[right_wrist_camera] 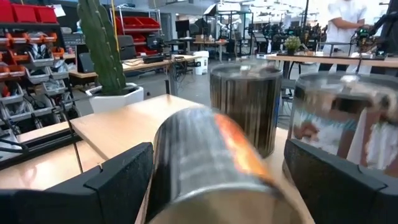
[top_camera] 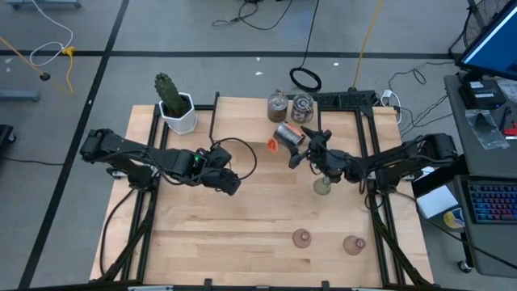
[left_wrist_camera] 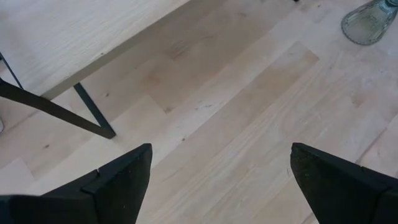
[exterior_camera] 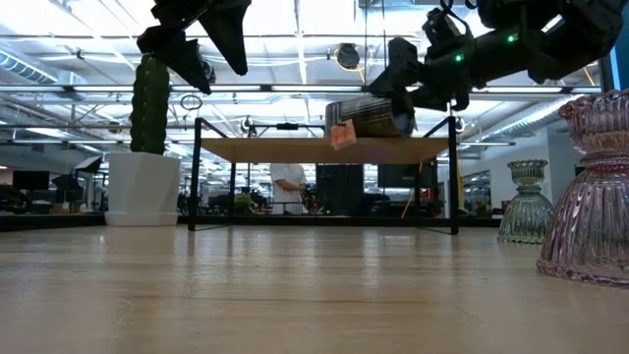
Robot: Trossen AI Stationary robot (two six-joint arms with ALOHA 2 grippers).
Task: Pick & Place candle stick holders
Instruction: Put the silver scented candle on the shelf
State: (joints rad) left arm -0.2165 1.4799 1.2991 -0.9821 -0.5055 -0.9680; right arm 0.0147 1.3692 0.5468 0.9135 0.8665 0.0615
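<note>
High view first: right gripper [top_camera: 300,152] has a silvery holder [top_camera: 288,135] between its fingers, jaws spread wide around the round body, and the low view confirms that holder [exterior_camera: 369,116] is on the raised shelf, lying on its side with its long axis running along the fingers. Through the right wrist camera, the lying piece [right_wrist_camera: 217,174] fills the space between the two dark fingers, and straight ahead of the gripper stand the other two silvery holders [right_wrist_camera: 245,106], upright on the raised shelf [top_camera: 242,113]. That's the relation that counts: the pair sits just beyond the fingertips, so my read is the lying one wants tipping upright beside them. Behind this gripper, back toward its own wrist, the pale green holder [top_camera: 322,187] rests on the table, and the pink holders [top_camera: 301,237] lie well behind. Left gripper [top_camera: 229,183] hangs fully open and empty over bare wood, clearly the farther arm from any of it.
</note>
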